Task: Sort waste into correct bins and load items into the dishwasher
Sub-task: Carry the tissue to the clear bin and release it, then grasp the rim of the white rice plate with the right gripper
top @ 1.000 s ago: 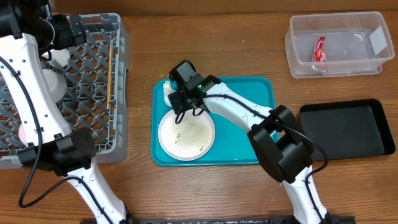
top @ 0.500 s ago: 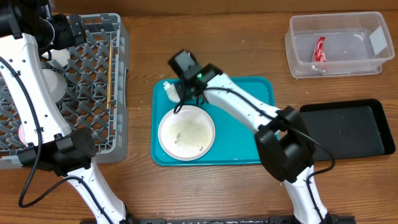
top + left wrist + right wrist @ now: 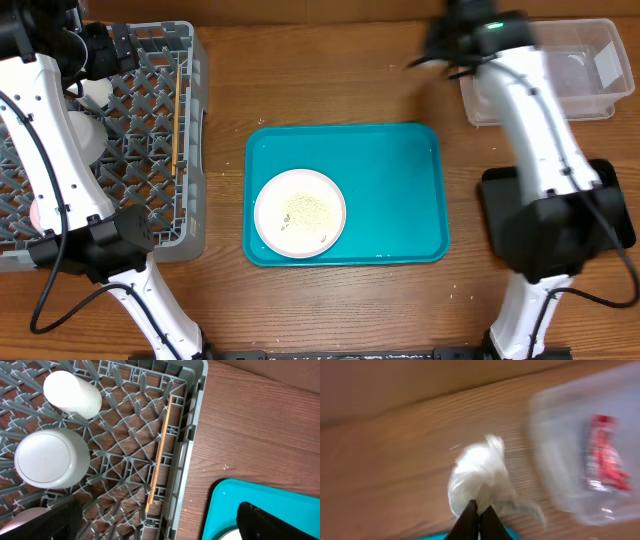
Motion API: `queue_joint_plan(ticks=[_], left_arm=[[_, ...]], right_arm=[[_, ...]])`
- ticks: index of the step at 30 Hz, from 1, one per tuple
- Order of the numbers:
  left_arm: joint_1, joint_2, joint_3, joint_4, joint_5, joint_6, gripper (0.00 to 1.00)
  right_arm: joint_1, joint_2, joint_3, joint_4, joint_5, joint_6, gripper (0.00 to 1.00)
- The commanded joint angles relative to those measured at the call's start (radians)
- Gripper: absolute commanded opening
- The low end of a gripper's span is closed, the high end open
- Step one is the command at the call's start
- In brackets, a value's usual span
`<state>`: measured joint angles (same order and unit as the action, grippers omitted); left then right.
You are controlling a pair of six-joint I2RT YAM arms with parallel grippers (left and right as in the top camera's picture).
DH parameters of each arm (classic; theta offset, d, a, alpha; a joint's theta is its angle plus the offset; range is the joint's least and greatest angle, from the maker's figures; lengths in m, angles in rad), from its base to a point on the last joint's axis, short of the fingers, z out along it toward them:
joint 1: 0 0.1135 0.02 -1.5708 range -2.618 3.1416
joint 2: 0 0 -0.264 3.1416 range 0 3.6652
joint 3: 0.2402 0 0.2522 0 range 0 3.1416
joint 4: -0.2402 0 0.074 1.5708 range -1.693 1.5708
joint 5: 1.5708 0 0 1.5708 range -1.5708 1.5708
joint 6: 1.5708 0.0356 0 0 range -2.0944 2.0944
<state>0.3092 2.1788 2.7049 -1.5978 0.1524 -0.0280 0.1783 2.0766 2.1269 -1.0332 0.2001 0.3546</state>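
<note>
Right gripper (image 3: 475, 512) is pinched tight on the crumpled white tissue (image 3: 479, 477), apparently over bare wood just beside the clear tub (image 3: 555, 450); the view is blurred. Red wrapper (image 3: 605, 457) lies in the tub. Left gripper (image 3: 155, 517) is spread wide over the grey rack (image 3: 192, 420), chopsticks (image 3: 161, 450) inside. White plate (image 3: 300, 212) with rice grains sits on the teal tray (image 3: 400, 190).

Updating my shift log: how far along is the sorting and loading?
Done: wrapper in the clear tub; chopsticks, cup and bowl in the rack. In hand: the right gripper holds the tissue near the tub. Remaining: plate with rice on the teal tray.
</note>
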Motion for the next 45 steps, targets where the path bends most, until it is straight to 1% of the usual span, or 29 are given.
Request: queue_joint_plan(ticks=[1, 2, 5, 8, 9, 10, 11, 12, 15, 18, 19, 20, 22, 24, 27, 31, 33, 34, 36, 38, 40, 42, 44, 45], left_arm=[[-0.002, 0.009, 0.001, 0.002, -0.003, -0.013, 1.00], [-0.002, 0.009, 0.001, 0.002, -0.003, -0.013, 1.00], [-0.002, 0.009, 0.001, 0.002, -0.003, -0.013, 1.00], [-0.002, 0.009, 0.001, 0.002, -0.003, -0.013, 1.00], [-0.002, 0.009, 0.001, 0.002, -0.003, -0.013, 1.00], [-0.002, 0.009, 0.001, 0.002, -0.003, -0.013, 1.00], [-0.002, 0.009, 0.001, 0.002, -0.003, -0.013, 1.00], [-0.002, 0.009, 0.001, 0.002, -0.003, -0.013, 1.00], [-0.002, 0.009, 0.001, 0.002, -0.003, -0.013, 1.00], [-0.002, 0.009, 0.001, 0.002, -0.003, -0.013, 1.00], [-0.002, 0.009, 0.001, 0.002, -0.003, -0.013, 1.00], [-0.002, 0.009, 0.001, 0.002, -0.003, -0.013, 1.00], [-0.003, 0.009, 0.001, 0.002, -0.003, -0.013, 1.00], [-0.003, 0.009, 0.001, 0.002, -0.003, -0.013, 1.00], [-0.003, 0.009, 0.001, 0.002, -0.003, -0.013, 1.00], [-0.003, 0.009, 0.001, 0.002, -0.003, -0.013, 1.00], [-0.002, 0.009, 0.001, 0.002, -0.003, -0.013, 1.00], [-0.002, 0.009, 0.001, 0.002, -0.003, -0.013, 1.00], [-0.002, 0.009, 0.001, 0.002, -0.003, -0.013, 1.00], [-0.003, 0.009, 0.001, 0.002, -0.003, -0.013, 1.00], [-0.003, 0.009, 0.001, 0.002, -0.003, -0.013, 1.00], [-0.003, 0.009, 0.001, 0.002, -0.003, -0.013, 1.00], [-0.003, 0.009, 0.001, 0.002, -0.003, -0.013, 1.00], [-0.003, 0.009, 0.001, 0.002, -0.003, -0.013, 1.00]], right_arm=[[-0.172, -0.058, 0.022, 0.022, -0.135, 0.092, 0.04], [-0.210, -0.056, 0.021, 0.027, -0.159, 0.095, 0.04], [-0.305, -0.042, 0.019, 0.030, -0.171, 0.166, 0.04], [-0.360, -0.022, 0.019, 0.035, -0.177, 0.170, 0.04], [-0.372, -0.015, 0.019, 0.037, -0.177, 0.170, 0.11], [-0.386, 0.002, 0.019, 0.034, -0.177, 0.170, 0.47], [-0.389, 0.012, 0.019, 0.030, -0.178, 0.169, 0.77], [-0.390, 0.018, 0.019, 0.025, -0.180, 0.168, 1.00], [-0.386, 0.034, 0.019, -0.006, -0.223, 0.129, 1.00], [-0.374, 0.034, 0.019, -0.028, -0.375, 0.051, 1.00], [-0.361, 0.034, 0.019, -0.046, -0.541, -0.012, 1.00], [-0.350, 0.034, 0.019, -0.058, -0.642, -0.053, 1.00], [-0.319, 0.034, 0.019, -0.093, -0.804, -0.137, 1.00], [-0.272, 0.034, 0.019, -0.149, -0.879, -0.190, 1.00], [-0.167, 0.034, 0.014, -0.243, -0.844, -0.237, 1.00], [-0.003, 0.034, -0.024, -0.277, -0.788, -0.235, 0.99], [0.085, 0.034, -0.047, -0.257, -0.768, -0.220, 0.88], [0.132, 0.034, -0.060, -0.241, -0.750, -0.212, 0.85], [0.214, 0.034, -0.083, -0.207, -0.679, -0.158, 0.85], [0.307, 0.034, -0.110, -0.168, -0.560, -0.060, 0.85], [0.404, 0.034, -0.141, -0.134, -0.432, 0.013, 0.85], [0.483, 0.034, -0.175, -0.102, -0.332, 0.071, 0.83], [0.558, 0.035, -0.214, -0.067, -0.257, 0.126, 0.75], [0.626, 0.035, -0.257, -0.018, -0.225, 0.162, 0.68]])
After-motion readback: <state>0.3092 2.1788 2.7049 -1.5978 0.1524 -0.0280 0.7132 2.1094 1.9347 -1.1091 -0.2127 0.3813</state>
